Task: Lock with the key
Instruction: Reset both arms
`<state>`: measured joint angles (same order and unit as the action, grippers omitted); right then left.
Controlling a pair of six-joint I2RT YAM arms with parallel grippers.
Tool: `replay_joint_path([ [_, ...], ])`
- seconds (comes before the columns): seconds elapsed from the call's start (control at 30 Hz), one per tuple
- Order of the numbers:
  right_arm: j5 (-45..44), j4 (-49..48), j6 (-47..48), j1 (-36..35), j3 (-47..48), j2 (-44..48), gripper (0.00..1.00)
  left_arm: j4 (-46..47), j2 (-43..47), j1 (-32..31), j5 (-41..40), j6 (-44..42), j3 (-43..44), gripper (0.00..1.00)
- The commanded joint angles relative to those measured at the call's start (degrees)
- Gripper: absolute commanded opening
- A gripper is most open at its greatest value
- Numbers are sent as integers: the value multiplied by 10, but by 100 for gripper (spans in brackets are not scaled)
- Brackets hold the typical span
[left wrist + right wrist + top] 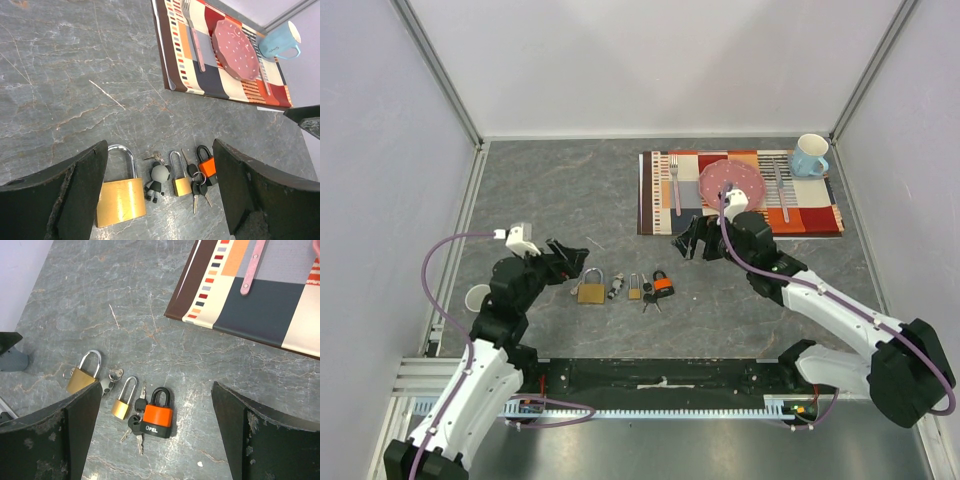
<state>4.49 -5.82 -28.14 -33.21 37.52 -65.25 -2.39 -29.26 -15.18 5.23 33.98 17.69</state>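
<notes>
Keys [134,426] with black heads lie bunched on the table [570,190], against the orange padlock [157,417], between it and the small brass padlock [122,405]. Most blades point toward the arm bases. One blade points the other way, running alongside the small padlock's shackle.

Only the top view shows both arms. The left arm bends up from its base and leans in, with the left gripper [572,268] close to the left end of the row, beside the big brass padlock [591,290]. The right arm stretches low across the table, with the right gripper [686,240] beyond the row's right end, near the placemat [820,215]. That view also shows the white cup [477,298] at the left edge.

Both wrist views look down on the row. In each, the fingers [75,190] stand wide apart, holding nothing and clear of the locks. The left wrist view shows a small grey figure [157,181] between the brass padlocks, and further off the plate [235,47] and mug [280,42]. The right wrist view is the only one sharp enough to show white lettering on the orange padlock.

All three padlocks lie flat, their long axes running near to far and their shackles pointing away from the bases.
</notes>
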Motion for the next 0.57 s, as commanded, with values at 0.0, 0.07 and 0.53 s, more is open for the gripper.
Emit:
replay_joint_path([
  [0.0, -23, -5, 7, 0, 1, 39, 98, 37, -14, 2, 21, -20, 18, 90],
  [0.07, -29, -7, 8, 0, -8, 56, 98, 40, -25, 2, 28, -21, 20, 90],
  [0.53, -90, -182, 132, 1, -120, 186, 98, 100, 1, 1, 61, -89, 8, 90],
])
